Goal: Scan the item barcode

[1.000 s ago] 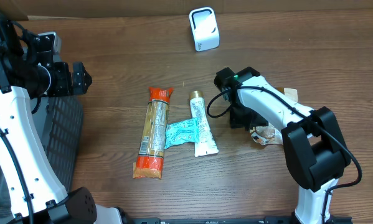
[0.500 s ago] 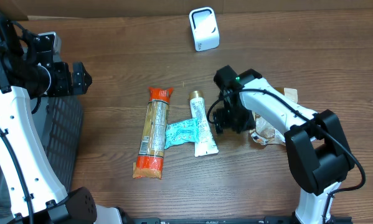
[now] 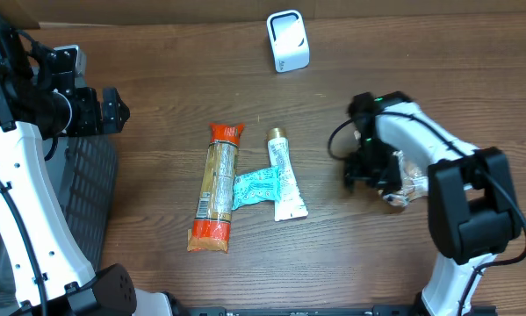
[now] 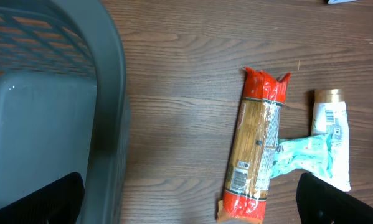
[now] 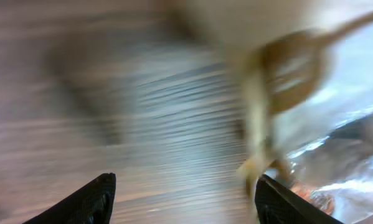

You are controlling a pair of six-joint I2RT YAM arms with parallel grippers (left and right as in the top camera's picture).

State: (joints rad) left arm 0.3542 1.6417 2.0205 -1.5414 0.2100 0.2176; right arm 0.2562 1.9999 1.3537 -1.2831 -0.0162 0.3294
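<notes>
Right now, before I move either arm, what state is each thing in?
pasta pack, lying flat
tube, lying flat, gold cap on
teal packet, flat, touching pack and tube
scanner, upright
basket, upright
left hand, open, empty
right hand, open, gripping nothing
clear bag, crumpled, beside the right hand

Right side smeared and covered
The right wrist view blurs a clear wrapper (image 5: 335,155) past reading; overhead, the right arm (image 3: 412,132) hides part of it.
</notes>
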